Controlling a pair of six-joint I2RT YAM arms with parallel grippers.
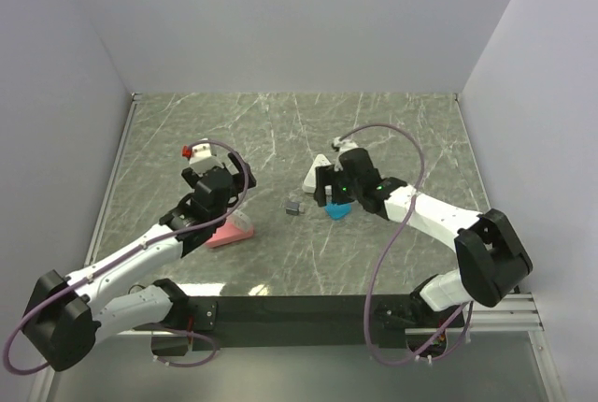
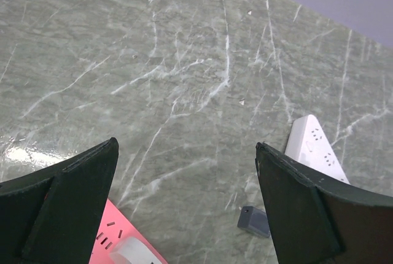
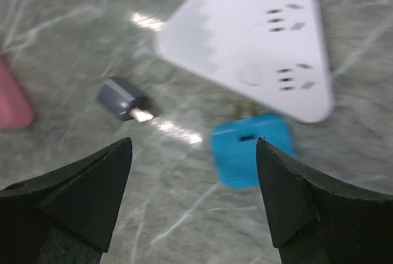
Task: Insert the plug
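1. The step in hand is judged to be the approach to the pick-up: the right gripper point(image 3: 193, 150) is held just above the table point(image 2: 153, 61), its jaws spread wide with nothing between them.
2. The blue plug point(image 3: 252, 153), taken to be the task's thing, is seen lying flat on the table just ahead of the right fingertips. Its prongs point(image 3: 242, 105) are turned toward the near edge of the white power strip point(image 3: 258, 31), which they appear almost to touch.
3. A small grey adapter point(image 3: 121, 96) is seen lying apart to one side, between the white strip and the pink power strip point(image 2: 110, 239).
4. The left gripper point(image 2: 185, 147) is also held fully spread and empty, above the end of the pink strip.
5. For the next move, the right jaws would need to be lowered around the plug's body and closed on its sides. The prongs must then be lined up with a socket.
6. No true containers are seen. The sockets visible on the white strip are all unfilled, and the plug is not yet seated in any of them.
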